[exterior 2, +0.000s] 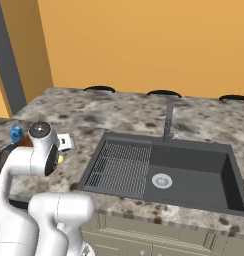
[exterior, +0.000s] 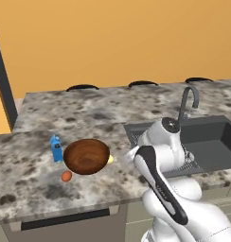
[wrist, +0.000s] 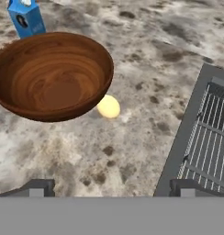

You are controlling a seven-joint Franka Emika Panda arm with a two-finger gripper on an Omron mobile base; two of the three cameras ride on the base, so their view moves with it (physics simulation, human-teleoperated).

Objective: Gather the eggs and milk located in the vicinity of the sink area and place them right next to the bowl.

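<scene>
Nothing here can be read. The clearest marking is on the milk carton (wrist: 26,19) standing on the counter just behind the bowl (wrist: 52,73): a small dark round mark on its blue face and a pale patch at its gabled top, neither forming any letter, number or brand. From the left base view the same carton (exterior: 56,148) shows a small dark mark, too small to make out.

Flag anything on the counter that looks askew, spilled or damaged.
Nothing stands out. The milk stands upright beside the bowl, the orange-brown egg and pale yellow egg lie whole on the counter next to it, nothing spilled.
</scene>
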